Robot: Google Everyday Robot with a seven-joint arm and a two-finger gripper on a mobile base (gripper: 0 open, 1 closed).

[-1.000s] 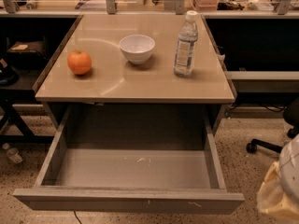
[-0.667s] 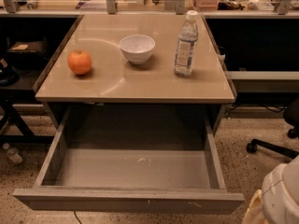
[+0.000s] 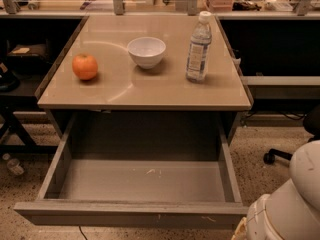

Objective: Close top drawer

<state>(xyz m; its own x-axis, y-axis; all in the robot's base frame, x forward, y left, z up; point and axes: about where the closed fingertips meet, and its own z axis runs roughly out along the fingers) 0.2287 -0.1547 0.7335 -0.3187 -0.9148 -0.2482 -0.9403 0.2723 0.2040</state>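
The top drawer [image 3: 135,211] stands pulled far out below the tan tabletop [image 3: 145,91]. It is a wide grey metal tray, and its inside [image 3: 145,179] is empty apart from a few pale scratches. Its flat front runs along the bottom of the view. A white rounded part of my arm [image 3: 290,199] fills the bottom right corner, just right of the drawer's front right corner. My gripper is not in view.
On the tabletop stand an orange [image 3: 85,66] at left, a white bowl [image 3: 146,51] in the middle and a clear water bottle [image 3: 199,46] at right. An office chair base [image 3: 280,154] stands on the speckled floor at right. Dark shelving flanks the table.
The white arm part at the bottom right dipped lower and now shows more of itself. The drawer and the things on the tabletop have not moved.
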